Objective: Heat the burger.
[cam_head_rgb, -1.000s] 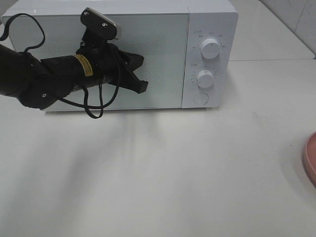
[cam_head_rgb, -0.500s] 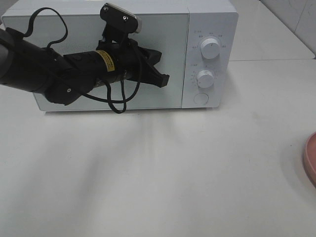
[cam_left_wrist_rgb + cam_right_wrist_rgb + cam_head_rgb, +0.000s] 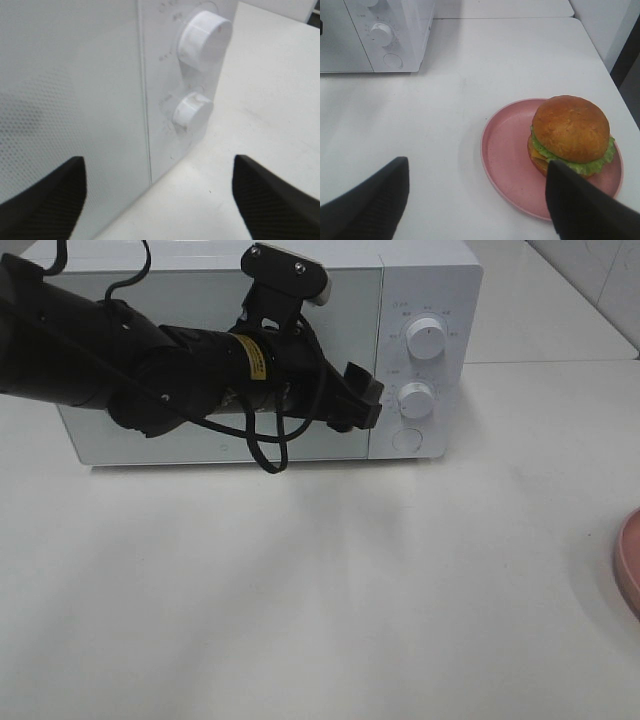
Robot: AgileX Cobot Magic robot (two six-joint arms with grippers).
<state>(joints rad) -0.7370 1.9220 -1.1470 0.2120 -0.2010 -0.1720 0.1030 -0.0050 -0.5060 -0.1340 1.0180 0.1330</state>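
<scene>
A white table (image 3: 330, 590) carries everything, and a white microwave (image 3: 200, 350) is set at its far side with the door shut. Stretched across that door is the left arm; the left gripper (image 3: 365, 405) is held at the door's right edge, just beside the two knobs (image 3: 426, 340), its fingers (image 3: 50, 200) spread apart with nothing between them. The right gripper (image 3: 475, 200) is likewise held wide and empty, above the table near the plate.

A pink plate (image 3: 505, 150) lies well apart from the microwave, toward the table's right edge, and the burger (image 3: 570, 135) is seated on it, off-centre toward one rim.

The burger is judged light, soft and easily crushed; its layers could slide, and the lettuce frill offers no purchase. It would best be taken gently by the sides of the bun, across its width, or carried by the plate rim instead.

It stands upright, dome upward. Being round, no long axis is shown across the plate; its only marked axis is vertical.
</scene>
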